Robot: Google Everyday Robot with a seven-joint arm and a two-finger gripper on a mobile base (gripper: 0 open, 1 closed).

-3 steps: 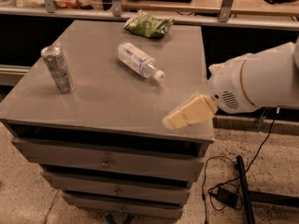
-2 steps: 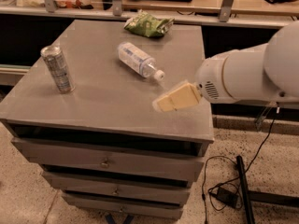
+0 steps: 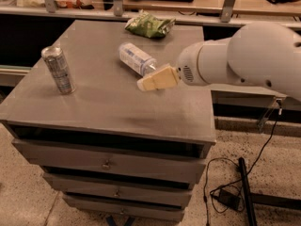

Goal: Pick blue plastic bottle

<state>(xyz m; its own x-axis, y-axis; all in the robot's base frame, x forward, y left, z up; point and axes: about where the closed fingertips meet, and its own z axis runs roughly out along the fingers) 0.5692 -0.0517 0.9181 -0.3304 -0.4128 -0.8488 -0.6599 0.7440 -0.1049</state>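
– Gripper (image 3: 146,83) first: where do we have it?

– Over the middle of the cabinet top, as a cream wedge on the end of the big white arm (image 3: 244,55) that reaches in from the right. Whether it is released or clenched, we cannot tell.

– And the blue plastic bottle (image 3: 135,58) against it?

– It lies on the top just behind the gripper and a little to its left as we look. The bottle's near end meets the gripper's upper edge in our view. We cannot tell whether the two touch.

– Then let us go down by size. What is under the arm?

– We have the grey cabinet (image 3: 108,107), whose flat top carries everything. Below the top are its drawers (image 3: 106,164), stacked and all shut, so we see nothing of what they hold. A black cable (image 3: 225,192) loops on the floor to the right of it.

– And on the top itself?

– We see the green snack bag (image 3: 149,25) at the far edge, lying flat, beyond the bottle. The silver can (image 3: 58,70) stands upright near the left edge, well apart from the gripper and the bottle. We cannot see into it.

– Which way does the bottle point?

– It is on its side. Its long axis runs diagonally, from far left to near right. The labelled body is at the far-left end, and the narrower end points at the gripper. What is in the bottle, we cannot tell.
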